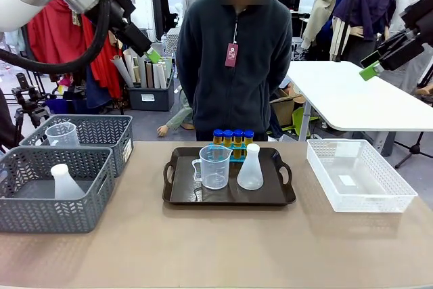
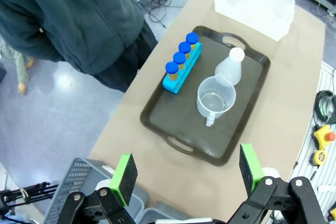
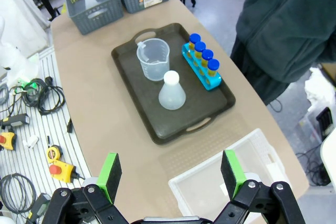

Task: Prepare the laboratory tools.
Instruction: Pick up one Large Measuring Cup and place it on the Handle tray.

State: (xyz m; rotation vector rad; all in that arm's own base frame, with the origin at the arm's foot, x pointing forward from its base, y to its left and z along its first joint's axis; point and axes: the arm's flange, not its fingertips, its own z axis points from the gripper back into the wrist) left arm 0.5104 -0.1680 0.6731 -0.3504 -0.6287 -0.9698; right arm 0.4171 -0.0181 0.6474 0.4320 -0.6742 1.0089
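Above table (image 1: pixel 223 248), both arms hang raised, fingers (image 2: pixel 124 177) spread.

I see a robot test workshop: cables and pendant controllers (image 3: pixel 55 167) on a slatted bench beside the table, tripods (image 1: pixel 27 96), storage bins (image 1: pixel 150 96) behind.

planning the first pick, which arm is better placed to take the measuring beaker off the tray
Left, probably. The measuring beaker stands on the left part of the tray, with the flask to its right. Both hands are open and raised: left hand, right hand. The margin is small.
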